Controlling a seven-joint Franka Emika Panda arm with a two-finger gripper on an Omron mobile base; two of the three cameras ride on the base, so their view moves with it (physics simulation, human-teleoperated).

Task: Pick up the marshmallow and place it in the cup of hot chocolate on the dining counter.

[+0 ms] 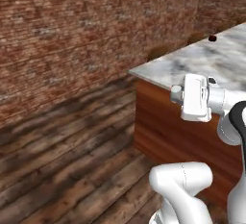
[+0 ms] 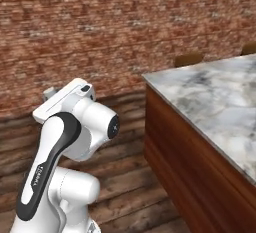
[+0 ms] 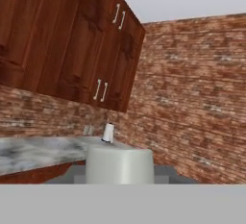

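I see the cup (image 1: 212,38) as a tiny dark red-brown dot at the upper right of the left base view, on the marble counter (image 1: 202,64). My arm (image 1: 202,98) sits folded at lower right, wrist level. The fingers hold the marshmallow.

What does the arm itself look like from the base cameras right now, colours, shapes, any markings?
The arm is glossy white with rounded, bulbous link housings. A black curved band runs down its upper link in the right base view, carrying small white lettering too small to read. The joint cap facing the camera is a dark disc. In the left base view the white boxy hand section has a small grey cylindrical marshmallow held in its fingers. No loose cables show.
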